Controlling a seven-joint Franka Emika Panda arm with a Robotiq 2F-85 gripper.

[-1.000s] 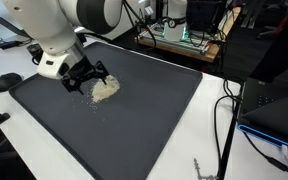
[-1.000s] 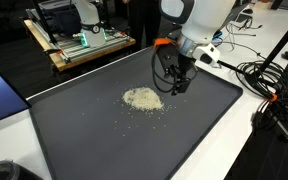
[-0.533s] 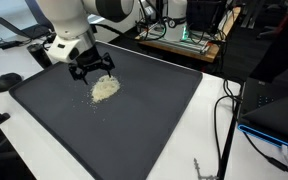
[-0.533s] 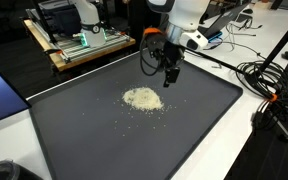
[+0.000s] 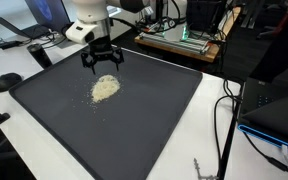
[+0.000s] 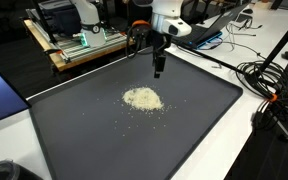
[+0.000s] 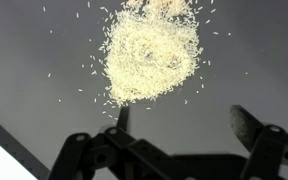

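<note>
A small heap of pale rice-like grains (image 5: 105, 88) (image 6: 142, 98) (image 7: 149, 57) lies on a dark grey mat (image 5: 134, 120) (image 6: 104, 130), with loose grains scattered around it. My gripper (image 5: 102, 65) (image 6: 158, 68) (image 7: 182, 122) hangs open above the mat, lifted clear of the heap and toward the mat's far edge. Nothing is between its fingers. In the wrist view the heap sits ahead of the fingertips, mostly toward the thin finger (image 7: 123, 117), apart from both.
The mat lies on a white table (image 5: 214, 120). Black cables (image 6: 264, 85) run along one side, and a round black object (image 5: 8, 81) sits near a mat corner. A wooden bench with electronics (image 6: 79, 40) stands behind. A laptop (image 5: 279, 110) rests beside the mat.
The gripper has risen from right beside the heap and drawn back toward the mat's far edge, staying open. The heap has not moved.
</note>
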